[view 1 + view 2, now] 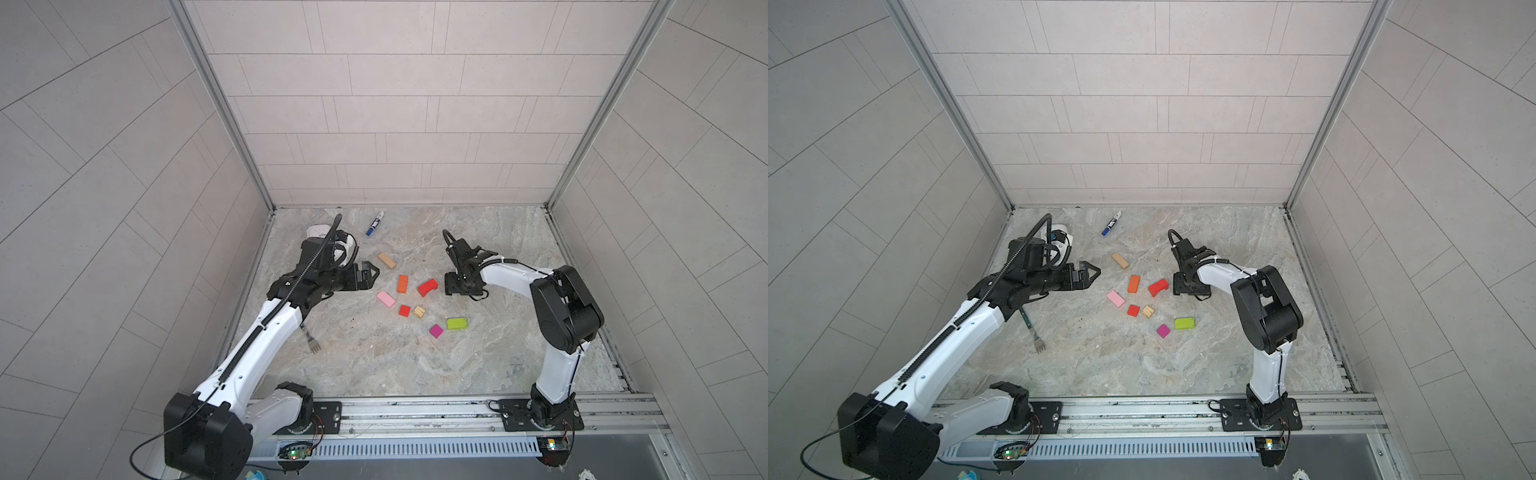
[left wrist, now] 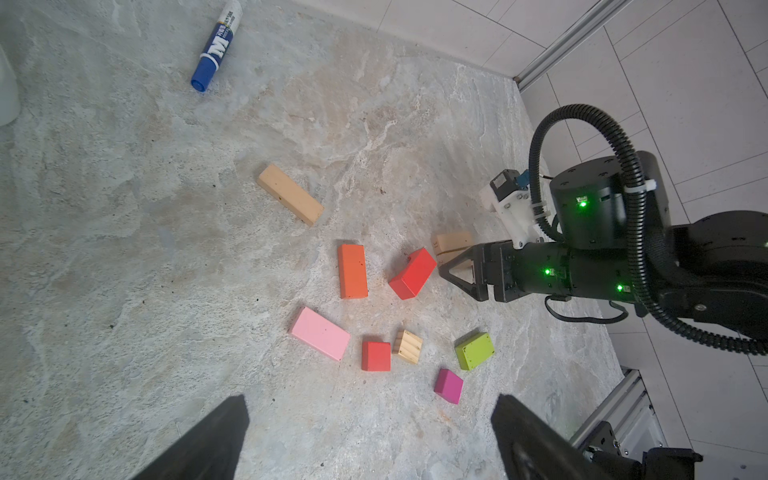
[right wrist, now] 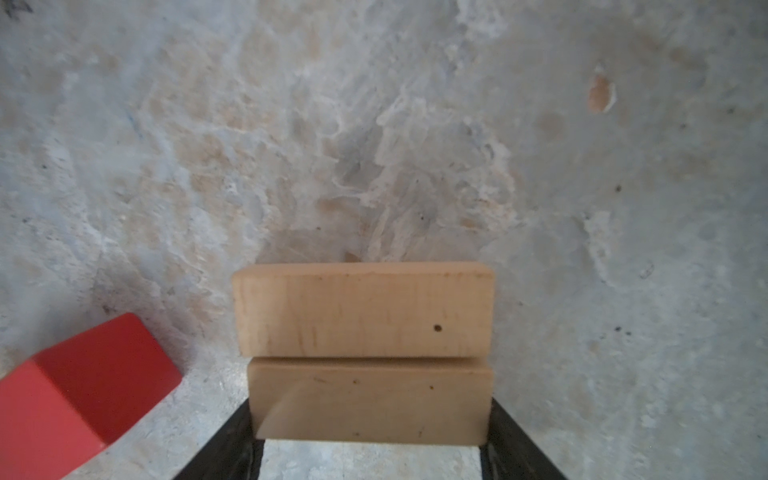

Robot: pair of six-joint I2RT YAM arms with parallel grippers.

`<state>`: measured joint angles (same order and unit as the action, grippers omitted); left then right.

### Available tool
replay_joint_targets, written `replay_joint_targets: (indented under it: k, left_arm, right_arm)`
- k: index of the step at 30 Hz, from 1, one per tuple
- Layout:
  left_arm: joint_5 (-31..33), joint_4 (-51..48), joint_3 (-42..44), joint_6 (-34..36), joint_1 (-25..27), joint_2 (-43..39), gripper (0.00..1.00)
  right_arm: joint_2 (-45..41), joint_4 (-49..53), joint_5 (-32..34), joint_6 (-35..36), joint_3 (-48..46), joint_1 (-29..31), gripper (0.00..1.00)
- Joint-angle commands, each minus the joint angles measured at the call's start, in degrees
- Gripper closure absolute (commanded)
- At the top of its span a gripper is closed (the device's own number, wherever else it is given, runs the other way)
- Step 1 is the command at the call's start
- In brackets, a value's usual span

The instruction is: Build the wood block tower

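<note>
Base step, I judge. Your right gripper (image 3: 370,419) clamps a plain tan wooden bar (image 3: 370,399), flush against a second tan bar (image 3: 361,309) beside the red arch block (image 3: 83,386). Left gripper (image 2: 370,440) wide, empty. Next: release without nudging.

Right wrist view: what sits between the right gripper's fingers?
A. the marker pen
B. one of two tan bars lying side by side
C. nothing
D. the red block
B: the nearer tan bar sits between the fingers of the right gripper, which meet its ends, with a second tan bar flush beside it; the red block lies off to one side.
</note>
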<state>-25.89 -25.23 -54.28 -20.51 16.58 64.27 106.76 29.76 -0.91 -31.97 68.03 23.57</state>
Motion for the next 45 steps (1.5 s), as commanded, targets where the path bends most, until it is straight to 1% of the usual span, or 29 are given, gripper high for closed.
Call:
replay_joint_targets:
  k: [1,25,45]
  left_arm:
    - [0.01,-0.16,0.14,0.98,0.23,-0.89,0.01]
    - [0.16,-0.21,0.05,1.02,0.21,-0.94,0.02]
    - [0.40,-0.50,-0.03,0.95,0.24,-0.87,0.01]
  right_arm:
    - [2.22,0.65,-0.13,-0.07,0.39,-0.19,0.27]
    - [2.31,0.39,-1.19,1.68,0.88,-0.11,0.27]
    - [2.71,0.89,-0.67,1.20,1.64,-0.02,0.24]
